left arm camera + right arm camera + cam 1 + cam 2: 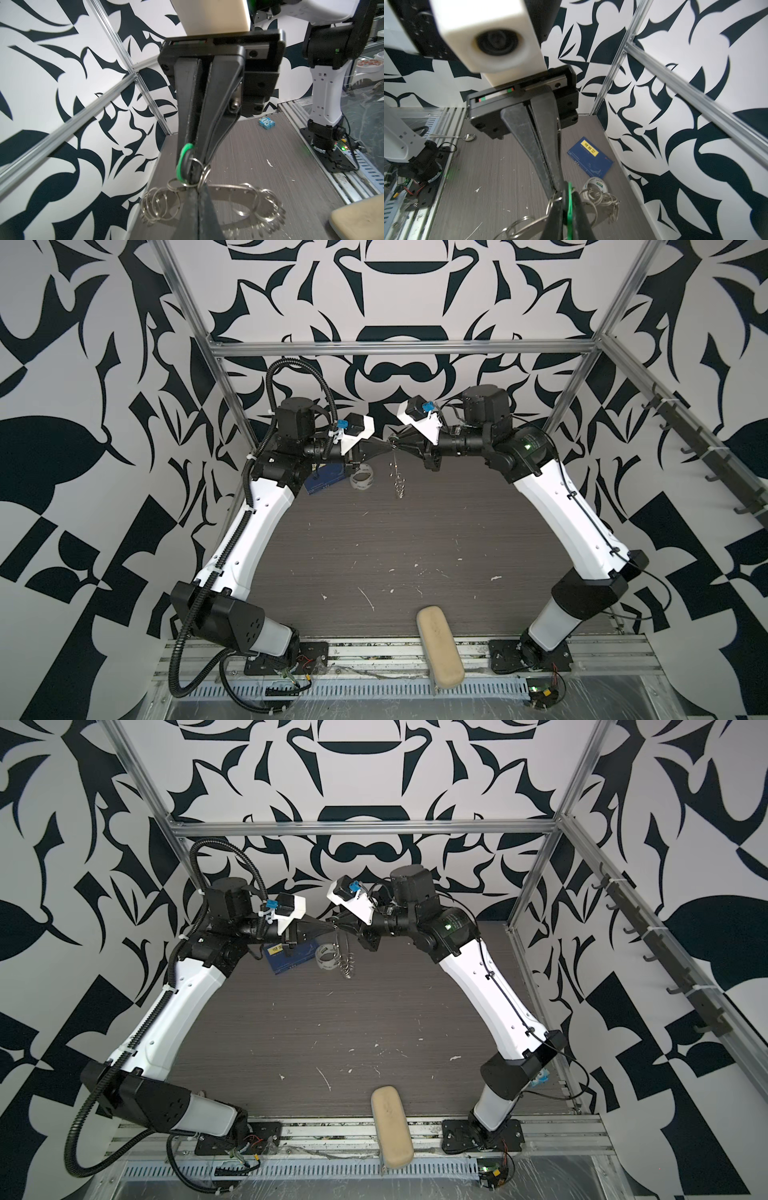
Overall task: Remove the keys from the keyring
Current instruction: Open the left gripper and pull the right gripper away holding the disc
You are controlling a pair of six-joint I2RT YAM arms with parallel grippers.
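Left hand (196, 192) pinches keyring (228, 190) rim, disc hanging below it (far centre). Right hand (194, 152), tip to tip with left, clamped on green key (181, 164) just beside that rim.

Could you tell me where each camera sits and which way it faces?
Both top views: high over the near edge, looking down at the table; both arms show.
Left wrist: on the left arm, facing the right gripper and green key; own fingertips show.
Right wrist: on the right arm, facing the left gripper; own fingertips show.
All share the hanging keyring.
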